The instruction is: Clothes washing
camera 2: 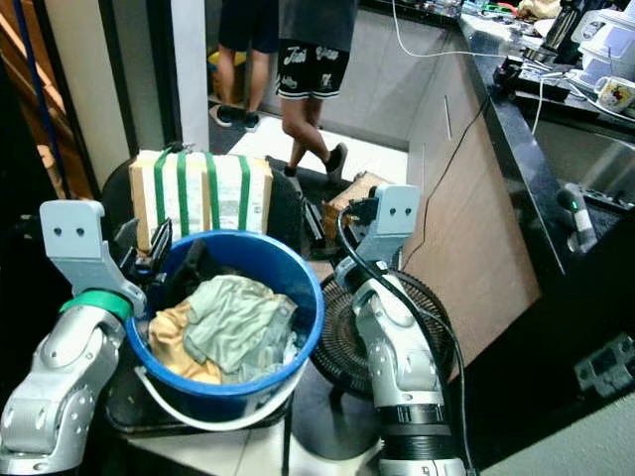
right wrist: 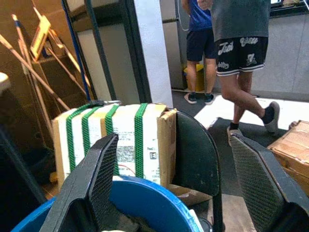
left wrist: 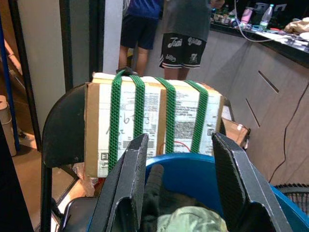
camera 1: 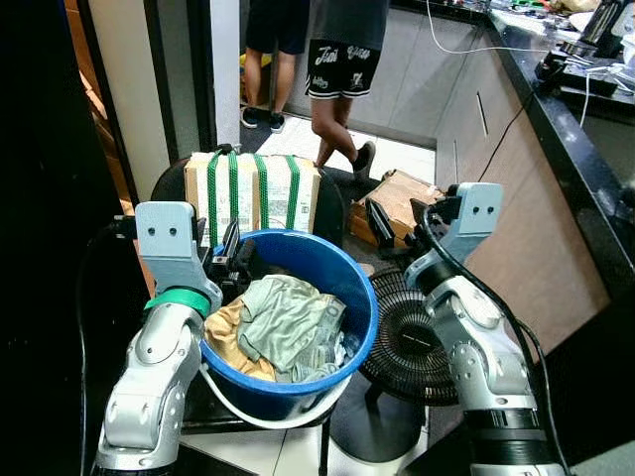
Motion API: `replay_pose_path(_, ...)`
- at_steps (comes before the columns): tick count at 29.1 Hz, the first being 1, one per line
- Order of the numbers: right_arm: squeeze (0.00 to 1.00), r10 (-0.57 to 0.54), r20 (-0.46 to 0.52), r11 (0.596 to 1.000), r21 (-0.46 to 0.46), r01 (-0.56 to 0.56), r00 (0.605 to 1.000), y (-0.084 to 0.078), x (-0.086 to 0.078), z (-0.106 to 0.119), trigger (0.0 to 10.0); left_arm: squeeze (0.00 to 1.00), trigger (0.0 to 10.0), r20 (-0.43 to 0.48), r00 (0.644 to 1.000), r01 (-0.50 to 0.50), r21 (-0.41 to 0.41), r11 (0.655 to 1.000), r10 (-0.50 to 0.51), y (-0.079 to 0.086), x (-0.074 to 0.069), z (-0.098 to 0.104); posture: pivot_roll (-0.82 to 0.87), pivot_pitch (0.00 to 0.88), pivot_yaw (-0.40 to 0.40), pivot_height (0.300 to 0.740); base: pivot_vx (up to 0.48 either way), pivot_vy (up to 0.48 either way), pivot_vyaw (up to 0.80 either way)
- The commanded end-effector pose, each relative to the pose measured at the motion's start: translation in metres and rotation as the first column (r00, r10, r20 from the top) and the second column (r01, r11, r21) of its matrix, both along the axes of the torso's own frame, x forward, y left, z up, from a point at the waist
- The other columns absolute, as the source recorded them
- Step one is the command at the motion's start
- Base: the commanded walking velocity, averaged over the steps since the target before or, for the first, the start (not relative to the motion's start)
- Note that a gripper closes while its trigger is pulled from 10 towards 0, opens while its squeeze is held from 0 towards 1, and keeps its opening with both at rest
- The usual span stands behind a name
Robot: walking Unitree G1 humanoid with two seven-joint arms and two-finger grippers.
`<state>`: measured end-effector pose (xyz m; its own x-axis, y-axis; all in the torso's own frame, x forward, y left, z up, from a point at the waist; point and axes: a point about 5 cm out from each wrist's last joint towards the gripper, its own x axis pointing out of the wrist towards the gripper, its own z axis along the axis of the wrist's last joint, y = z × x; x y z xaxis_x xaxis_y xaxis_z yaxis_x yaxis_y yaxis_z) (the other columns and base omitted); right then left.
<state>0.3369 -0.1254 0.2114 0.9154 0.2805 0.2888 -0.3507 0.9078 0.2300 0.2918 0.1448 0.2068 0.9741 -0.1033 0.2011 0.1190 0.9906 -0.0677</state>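
A blue bucket [camera 1: 363, 290] stands just in front of me, holding a pale green garment [camera 1: 288, 319], a tan one [camera 1: 230, 335] and a dark one at the back. My left gripper [camera 1: 233, 256] is at the bucket's left rim; in the left wrist view its fingers [left wrist: 126, 183] stand open, spread over the rim. My right gripper [camera 1: 400, 220] hovers off the bucket's right side, a little behind it. The right wrist view shows this gripper [right wrist: 175, 140] wide open with nothing in it.
Behind the bucket, a cardboard box [camera 1: 253, 188] bound with green straps sits on a black chair [camera 1: 332, 210]. A black fan [camera 1: 402, 339] stands on the floor right of the bucket, with another carton [camera 1: 399, 195] beyond. Two people [camera 1: 339, 59] stand further back. A dark counter [camera 1: 571, 129] runs along the right.
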Motion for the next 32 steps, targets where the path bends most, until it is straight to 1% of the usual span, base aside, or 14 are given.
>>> replay_pose_path(1,0.00,-0.002,-0.010,1.000,0.010,0.002,1.000,-0.004,0.001,-0.003,10.0,0.00,10.0,0.003,1.000,0.012,0.013,1.000,-0.012,-0.002,-0.001,-0.001,0.06,0.043,-0.077,0.740,0.000,0.000,0.00)
replay_pose_path(11,0.00,0.019,-0.011,1.000,0.007,-0.019,1.000,-0.001,0.002,-0.004,10.0,0.00,10.0,0.014,1.000,0.028,0.018,0.999,-0.028,-0.004,-0.002,0.000,0.07,0.042,-0.081,0.740,0.000,0.000,0.00)
replay_pose_path(12,0.00,0.053,-0.013,0.998,-0.025,-0.053,0.999,0.002,0.002,-0.005,10.0,0.00,10.0,0.014,0.999,0.028,0.020,0.999,-0.029,-0.004,-0.002,-0.001,0.07,0.044,-0.079,0.740,0.000,0.000,0.00)
replay_pose_path(14,0.00,0.120,-0.108,0.974,-0.178,-0.138,0.987,0.009,0.009,-0.020,10.0,0.00,10.0,0.008,1.000,0.023,0.036,0.999,-0.023,-0.001,-0.003,-0.003,0.06,0.047,-0.075,0.740,0.000,0.000,0.00)
replay_pose_path(15,0.00,0.120,-0.108,0.974,-0.178,-0.138,0.987,0.009,0.009,-0.020,10.0,0.00,10.0,0.008,1.000,0.023,0.036,0.999,-0.023,-0.001,-0.003,-0.003,0.06,0.047,-0.075,0.740,0.000,0.000,0.00)
replay_pose_path(16,0.00,0.118,-0.159,0.956,-0.250,-0.156,0.980,0.009,0.015,-0.029,10.0,0.00,10.0,0.003,1.000,0.016,0.047,0.999,-0.016,0.001,-0.002,-0.004,0.05,0.051,-0.071,0.740,0.000,0.000,0.00)
replay_pose_path(17,0.28,0.141,-0.194,0.938,-0.289,-0.194,0.971,0.011,0.023,-0.034,10.0,0.00,10.0,-0.001,1.000,0.002,0.060,0.998,-0.002,0.006,0.000,-0.005,0.05,0.067,-0.073,0.740,0.000,0.000,0.00)
replay_pose_path(18,0.28,0.141,-0.194,0.938,-0.289,-0.194,0.971,0.011,0.023,-0.034,10.0,0.00,10.0,-0.001,1.000,0.002,0.060,0.998,-0.002,0.006,0.000,-0.005,0.05,0.067,-0.073,0.740,0.000,0.000,0.00)
replay_pose_path(19,1.00,0.235,-0.233,0.913,-0.279,-0.296,0.944,0.021,0.035,-0.033,10.0,0.00,10.0,-0.008,0.999,-0.031,0.092,0.995,0.032,0.019,0.004,-0.004,0.05,0.084,-0.076,0.740,0.000,0.000,0.00)
replay_pose_path(22,1.00,0.280,-0.242,0.902,-0.266,-0.341,0.929,0.026,0.038,-0.030,10.0,0.00,10.0,-0.010,0.999,-0.043,0.104,0.994,0.044,0.024,0.004,-0.004,0.05,0.084,-0.076,0.740,0.000,0.000,0.00)
replay_pose_path(24,1.00,0.346,-0.280,0.872,-0.255,-0.417,0.895,0.040,0.042,-0.029,10.0,0.00,10.0,-0.028,0.997,-0.067,0.132,0.989,0.071,0.039,0.002,-0.004,0.05,0.132,-0.054,0.740,0.000,0.000,0.00)
replay_pose_path(27,1.00,0.352,-0.312,0.855,-0.276,-0.439,0.882,0.050,0.047,-0.030,10.0,0.00,10.0,-0.050,0.996,-0.066,0.159,0.985,0.075,0.049,-0.002,-0.005,0.07,0.163,-0.032,0.740,0.000,0.000,0.00)
replay_pose_path(29,1.00,0.349,-0.317,0.852,-0.284,-0.439,0.882,0.051,0.049,-0.030,10.0,0.00,10.0,-0.055,0.996,-0.063,0.167,0.984,0.073,0.050,-0.003,-0.005,0.07,0.163,-0.032,0.740,0.000,0.000,0.00)
replay_pose_path(32,1.00,0.357,-0.305,0.865,-0.248,-0.435,0.883,0.058,0.054,-0.023,10.0,0.00,10.0,-0.072,0.996,-0.040,0.192,0.981,0.054,0.053,-0.003,-0.004,0.07,0.185,0.007,0.740,0.000,0.000,0.00)
